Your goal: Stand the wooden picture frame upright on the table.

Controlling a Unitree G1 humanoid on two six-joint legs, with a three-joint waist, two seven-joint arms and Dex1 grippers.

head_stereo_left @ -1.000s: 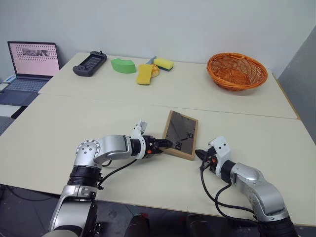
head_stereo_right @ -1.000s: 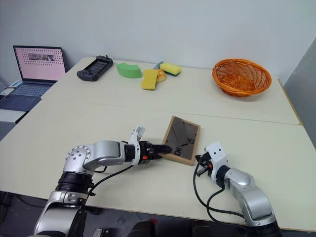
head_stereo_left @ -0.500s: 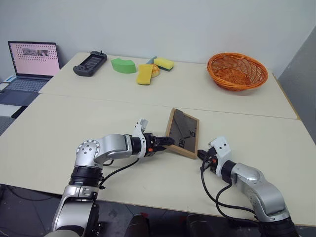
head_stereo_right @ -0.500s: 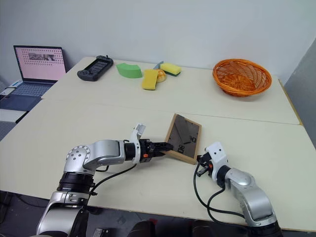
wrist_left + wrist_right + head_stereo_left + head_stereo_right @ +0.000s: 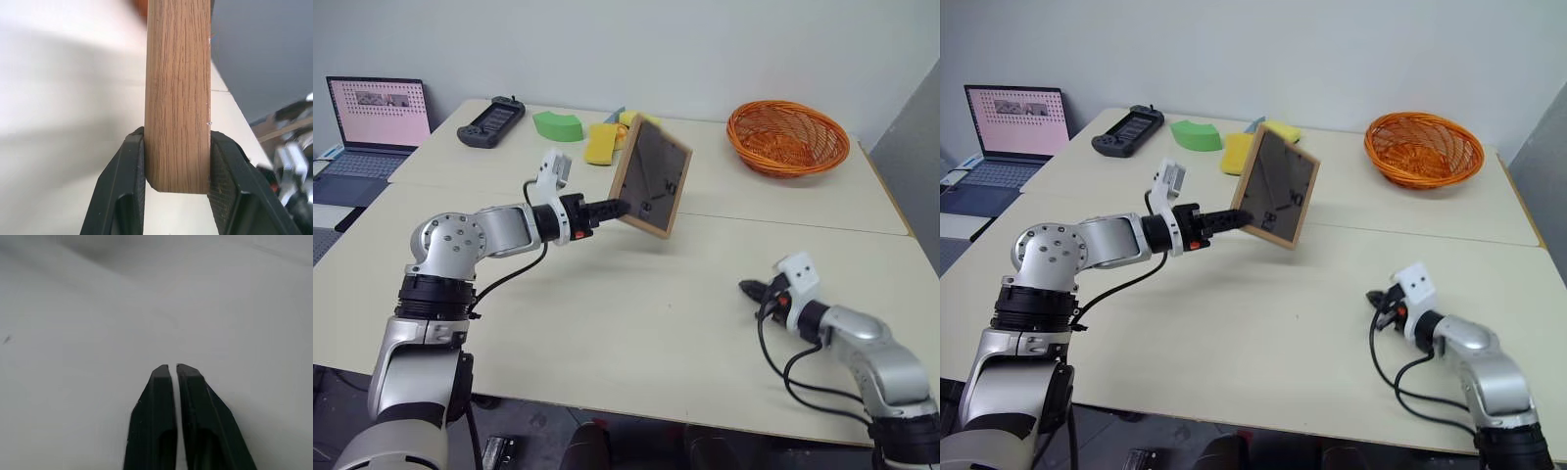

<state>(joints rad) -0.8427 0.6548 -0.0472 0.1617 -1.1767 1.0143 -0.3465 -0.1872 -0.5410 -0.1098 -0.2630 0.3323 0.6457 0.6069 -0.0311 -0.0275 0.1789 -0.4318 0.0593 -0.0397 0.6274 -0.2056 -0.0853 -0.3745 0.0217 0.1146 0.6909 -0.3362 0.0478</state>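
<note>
The wooden picture frame (image 5: 651,178) hangs in the air above the middle of the table (image 5: 607,323), tilted nearly upright, with its dark back panel and clips facing me. My left gripper (image 5: 615,208) is shut on the frame's lower left edge. In the left wrist view both fingers (image 5: 124,186) press the light-wood edge (image 5: 178,98) between them. My right gripper (image 5: 747,287) sits low over the table at the right, well clear of the frame. Its fingers (image 5: 161,396) are shut with only a hairline slit and nothing between them.
An orange wicker basket (image 5: 787,137) stands at the back right. A green sponge (image 5: 557,125), yellow sponges (image 5: 599,145) and a black handheld console (image 5: 491,121) lie along the far side. A laptop (image 5: 372,113) sits off the table's left. A seam (image 5: 803,225) crosses the table.
My left gripper has lifted the frame off the table, carried it up and away and rolled it from flat to nearly upright. My right gripper has drawn off to the right, away from the frame.
</note>
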